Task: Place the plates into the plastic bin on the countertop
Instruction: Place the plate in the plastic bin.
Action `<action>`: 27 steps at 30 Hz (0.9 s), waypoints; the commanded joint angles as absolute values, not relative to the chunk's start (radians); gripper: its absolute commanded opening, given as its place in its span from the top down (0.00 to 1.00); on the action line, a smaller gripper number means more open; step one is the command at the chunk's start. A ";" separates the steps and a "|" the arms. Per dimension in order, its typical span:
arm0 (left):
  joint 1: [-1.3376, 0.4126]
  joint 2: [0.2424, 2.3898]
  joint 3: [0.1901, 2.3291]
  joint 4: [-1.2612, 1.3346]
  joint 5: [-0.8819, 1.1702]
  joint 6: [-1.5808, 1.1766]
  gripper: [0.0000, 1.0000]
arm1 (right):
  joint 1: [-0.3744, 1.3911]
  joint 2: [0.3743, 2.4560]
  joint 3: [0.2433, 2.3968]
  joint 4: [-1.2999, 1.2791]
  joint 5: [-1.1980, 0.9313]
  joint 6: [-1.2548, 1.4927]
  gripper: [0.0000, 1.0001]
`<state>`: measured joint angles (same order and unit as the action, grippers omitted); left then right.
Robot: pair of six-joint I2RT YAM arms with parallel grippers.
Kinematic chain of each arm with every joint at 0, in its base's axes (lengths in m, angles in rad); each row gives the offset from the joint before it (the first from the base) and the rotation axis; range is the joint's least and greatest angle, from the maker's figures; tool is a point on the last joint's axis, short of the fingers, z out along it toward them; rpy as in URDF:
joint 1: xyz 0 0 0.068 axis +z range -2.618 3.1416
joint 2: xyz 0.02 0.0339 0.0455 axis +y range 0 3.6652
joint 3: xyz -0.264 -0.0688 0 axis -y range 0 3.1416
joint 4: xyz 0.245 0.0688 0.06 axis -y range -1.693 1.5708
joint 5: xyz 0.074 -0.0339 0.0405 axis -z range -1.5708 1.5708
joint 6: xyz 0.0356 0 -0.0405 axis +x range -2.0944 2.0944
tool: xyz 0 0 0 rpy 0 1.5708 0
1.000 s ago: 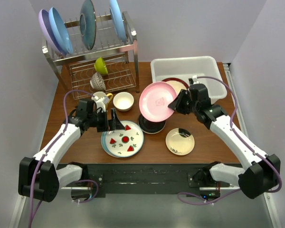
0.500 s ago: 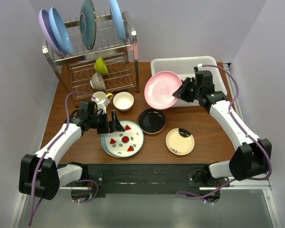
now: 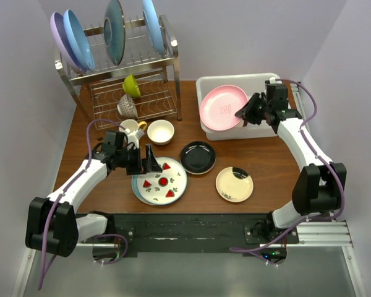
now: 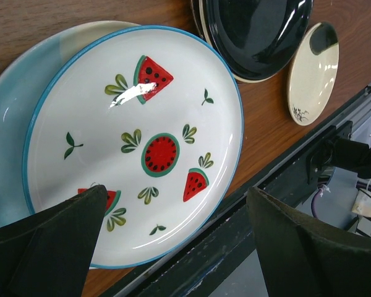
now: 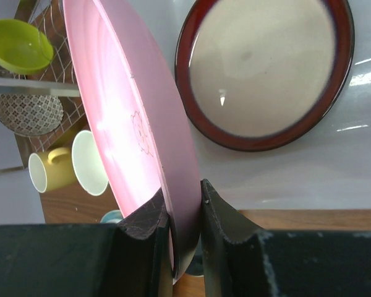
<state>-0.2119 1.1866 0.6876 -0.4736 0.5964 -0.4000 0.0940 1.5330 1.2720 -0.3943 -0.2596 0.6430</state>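
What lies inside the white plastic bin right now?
One maroon-rimmed cream plate lies flat on the floor of the bin. From above, the pink plate, held tilted over it, hides that plate and much of the floor.

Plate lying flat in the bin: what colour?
Cream plate with a maroon rim; clearest in the right wrist view.

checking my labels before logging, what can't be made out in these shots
- Top view: pink plate covers the maroon-rimmed plate in the plastic bin.
- Left wrist view: watermelon plate hides most of the teal-and-cream plate; top edge cuts the black plate.
- Top view: small cream plate print too small to read.
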 commanded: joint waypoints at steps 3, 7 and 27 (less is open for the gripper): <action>-0.216 1.196 0.703 -0.460 0.600 -0.377 0.00 | 0.063 1.588 1.374 -0.327 -0.308 0.624 1.00; -0.216 1.197 0.703 -0.460 0.598 -0.376 0.00 | 0.049 1.641 1.407 -0.330 -0.310 0.617 1.00; -0.216 1.192 0.686 -0.457 0.609 -0.376 0.00 | 0.029 1.853 1.494 -0.342 -0.331 0.583 1.00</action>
